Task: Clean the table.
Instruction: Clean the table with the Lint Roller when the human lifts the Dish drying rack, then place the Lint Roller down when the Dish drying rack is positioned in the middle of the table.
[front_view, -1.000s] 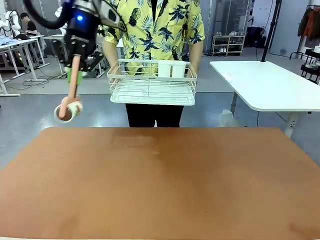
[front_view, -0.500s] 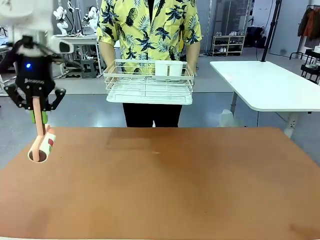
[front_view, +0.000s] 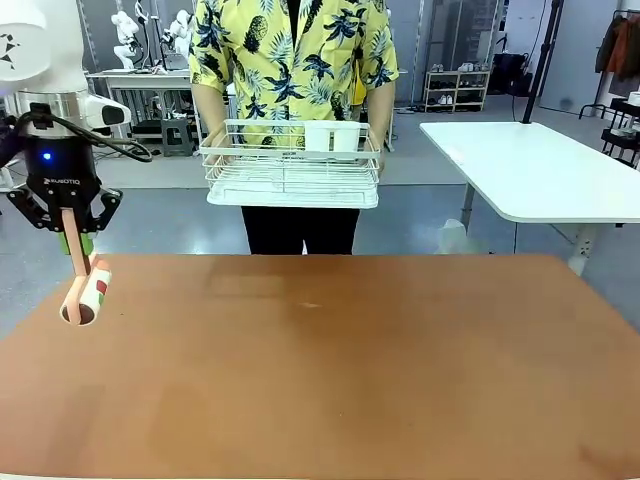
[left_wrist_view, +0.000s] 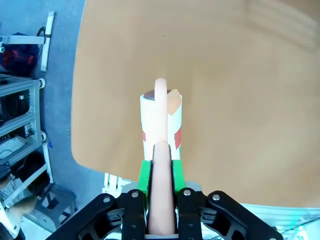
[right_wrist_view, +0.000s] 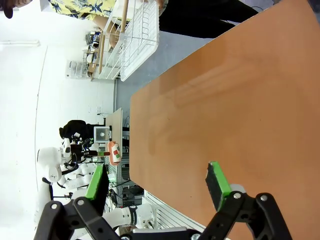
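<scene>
My left gripper (front_view: 73, 232) is shut on the pink handle of a lint roller (front_view: 84, 298) with a white, red-marked roll. It hangs over the far left edge of the reddish-brown table (front_view: 350, 370); whether the roll touches the top I cannot tell. In the left wrist view the green fingers (left_wrist_view: 144, 172) of the left gripper (left_wrist_view: 161, 172) clamp the handle, and the lint roller (left_wrist_view: 160, 120) points down at the table (left_wrist_view: 235, 100). My right gripper (right_wrist_view: 157, 185) stands open above the table (right_wrist_view: 240, 110) with nothing between its pads.
At the far side a person in a yellow patterned shirt holds a white wire dish rack (front_view: 290, 165) with a white insert, above the table's back edge. A white-topped table (front_view: 540, 165) stands at the right behind. The right wrist view also shows the dish rack (right_wrist_view: 135, 37).
My left arm has swung from beside the dish rack down and left to the table's left edge, carrying the lint roller. The person has shifted the rack slightly left.
</scene>
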